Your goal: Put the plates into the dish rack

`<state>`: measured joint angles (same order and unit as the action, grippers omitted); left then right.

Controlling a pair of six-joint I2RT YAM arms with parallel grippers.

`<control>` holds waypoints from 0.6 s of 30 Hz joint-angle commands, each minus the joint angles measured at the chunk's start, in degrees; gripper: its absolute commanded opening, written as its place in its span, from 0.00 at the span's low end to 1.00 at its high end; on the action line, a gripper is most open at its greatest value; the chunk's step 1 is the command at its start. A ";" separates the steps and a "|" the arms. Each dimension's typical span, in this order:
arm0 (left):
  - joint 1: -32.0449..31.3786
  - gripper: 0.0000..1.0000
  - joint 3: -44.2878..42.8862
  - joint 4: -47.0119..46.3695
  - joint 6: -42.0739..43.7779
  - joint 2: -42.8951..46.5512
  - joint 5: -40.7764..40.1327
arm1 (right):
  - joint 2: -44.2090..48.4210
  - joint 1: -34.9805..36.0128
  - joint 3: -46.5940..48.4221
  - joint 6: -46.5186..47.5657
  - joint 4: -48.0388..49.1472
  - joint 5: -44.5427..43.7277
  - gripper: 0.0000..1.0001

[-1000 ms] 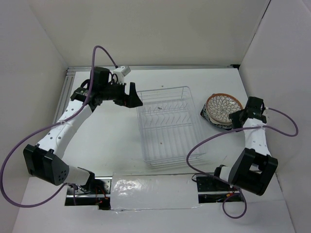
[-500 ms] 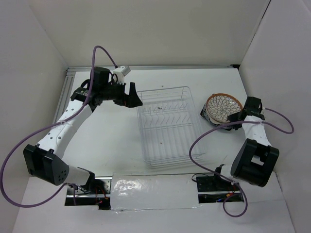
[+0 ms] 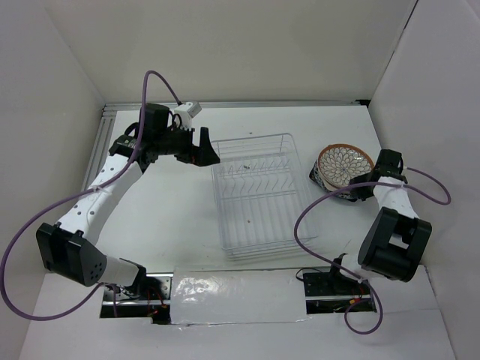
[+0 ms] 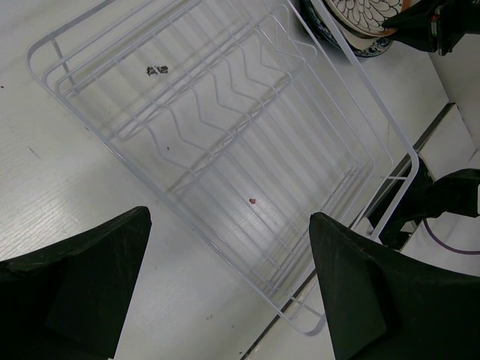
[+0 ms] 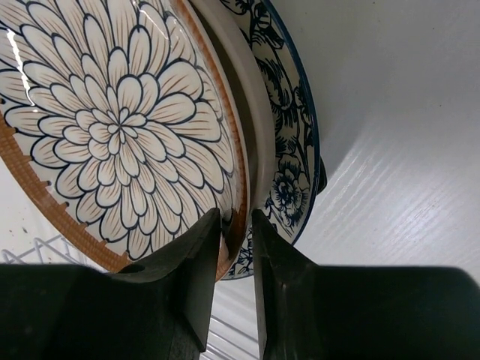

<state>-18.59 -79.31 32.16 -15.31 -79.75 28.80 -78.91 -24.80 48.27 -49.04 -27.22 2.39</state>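
Now the right gripper (image 5: 236, 217) is seen closed to a narrow gap on the near rim of the flower-patterned plate (image 5: 112, 127), with one finger laid over the plate's inner face and the other outside its brown edge. That plate is stacked on top of a cream plate (image 5: 251, 97), which in turn is set on a blue floral plate (image 5: 289, 142) at the bottom. The stack is placed on the white table (image 3: 172, 217), just beside the right side of the dish rack (image 3: 262, 196) and towards its far end. None of the plates is held in the rack, and only small dark specks are seen beneath its wires. In the overhead view the rack is laid lengthwise in the middle of the table, its row of upright tines running across its floor. The left gripper (image 3: 201, 150) is held above the table near the rack's far left corner, its fingers spread wide, and nothing is gripped between them. From its wrist camera the rack is viewed between the two dark fingers.
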 commanded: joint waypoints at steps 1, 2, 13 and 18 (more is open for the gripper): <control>-0.22 0.99 -2.25 -0.61 0.02 -0.59 0.38 | -1.50 -0.25 -0.55 -0.80 3.76 -0.20 0.31; -0.22 0.99 -2.25 -0.61 0.10 -0.59 0.30 | -1.68 -0.25 -0.55 -0.88 3.84 -0.28 0.31; -1.09 0.99 -5.93 0.44 -0.68 -2.51 1.18 | 2.27 -0.25 0.15 0.08 1.39 -2.22 0.00; -3.12 0.99 -12.52 1.15 -1.56 -6.03 0.91 | 6.83 -0.34 1.65 1.05 -0.90 -4.33 0.00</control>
<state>-20.49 -87.18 33.98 -15.66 -84.47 28.80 -76.05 -25.50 48.29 -50.24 -25.80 1.15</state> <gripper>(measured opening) 0.993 0.031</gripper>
